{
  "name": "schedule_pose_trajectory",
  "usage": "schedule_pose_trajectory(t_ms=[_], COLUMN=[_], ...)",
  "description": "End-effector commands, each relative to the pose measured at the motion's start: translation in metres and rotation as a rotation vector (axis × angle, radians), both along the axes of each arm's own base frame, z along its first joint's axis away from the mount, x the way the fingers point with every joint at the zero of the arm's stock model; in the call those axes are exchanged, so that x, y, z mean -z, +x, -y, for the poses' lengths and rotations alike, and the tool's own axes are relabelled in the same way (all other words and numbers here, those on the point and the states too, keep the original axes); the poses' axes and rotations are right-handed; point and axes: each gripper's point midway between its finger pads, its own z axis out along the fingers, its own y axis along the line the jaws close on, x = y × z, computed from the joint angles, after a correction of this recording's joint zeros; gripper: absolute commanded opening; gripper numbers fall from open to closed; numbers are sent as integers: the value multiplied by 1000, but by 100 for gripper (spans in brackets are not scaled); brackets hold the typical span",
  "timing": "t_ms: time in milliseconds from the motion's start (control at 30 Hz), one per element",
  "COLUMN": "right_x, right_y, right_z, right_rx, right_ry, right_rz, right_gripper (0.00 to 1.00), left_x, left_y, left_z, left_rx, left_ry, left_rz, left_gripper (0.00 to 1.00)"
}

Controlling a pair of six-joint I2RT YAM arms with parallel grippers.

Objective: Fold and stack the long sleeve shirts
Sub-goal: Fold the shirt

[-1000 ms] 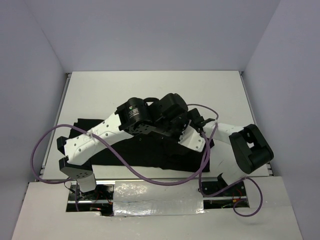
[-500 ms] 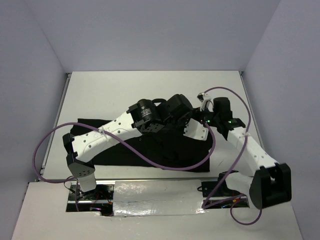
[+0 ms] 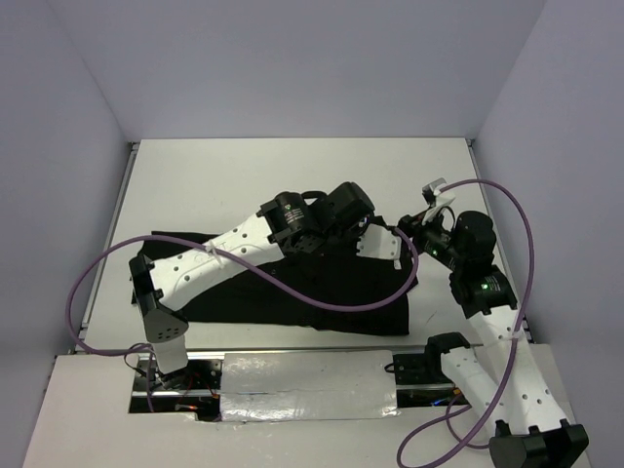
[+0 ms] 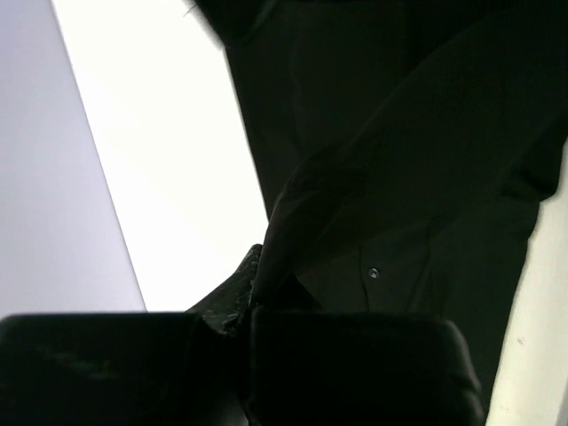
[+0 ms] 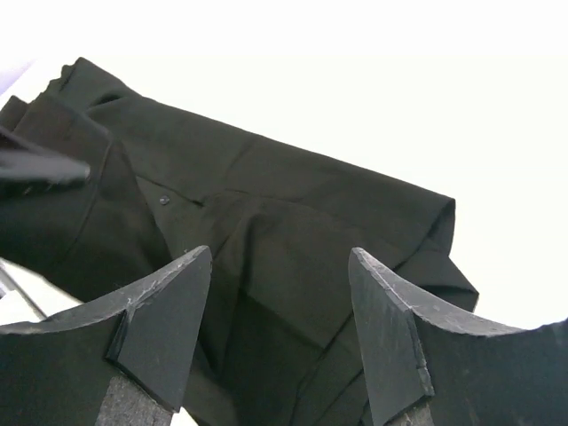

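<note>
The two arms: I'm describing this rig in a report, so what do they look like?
Both the left arm and right arm have white links dotted with small holes, joined by bulky black joint housings. A purple cable loops along each. A green light glows on the right arm. The right wrist view shows dark grey, wedge-shaped fingers.

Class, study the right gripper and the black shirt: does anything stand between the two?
Nothing visible does. The right gripper hangs open over the black shirt, only air between it and the cloth. The left gripper, shut on a raised fold of that shirt, is off to one side.
</note>
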Motion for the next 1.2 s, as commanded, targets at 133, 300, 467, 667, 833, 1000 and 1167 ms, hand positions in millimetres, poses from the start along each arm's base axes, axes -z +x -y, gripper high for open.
schedule_pose_trajectory(t_ms=[133, 300, 467, 667, 833, 1000, 1167], right_x=[5, 2, 3, 4, 7, -6, -13], right_y=[-5, -10, -12, -16, -11, -20, -25], right_z=[12, 11, 11, 21, 60, 71, 67], right_rx=[76, 70, 69, 129, 386, 442, 414], right_ry=[-4, 7, 7, 8, -5, 12, 25], right_rz=[-17, 6, -13, -10, -41, 18, 60], right_gripper=[69, 68, 68, 68, 68, 68, 68], left_x=[2, 10, 25, 48, 77, 94, 95], left_y=[60, 83, 104, 115, 131, 151, 148], left_z=[13, 19, 24, 26, 16, 9, 24], left_rx=[-195, -262, -304, -336, -373, -439, -414], left_ry=[-127, -152, -158, -134, -76, -59, -83], left_rz=[98, 152, 191, 199, 189, 139, 83], left_gripper=[0, 0, 0, 1, 0, 0, 0])
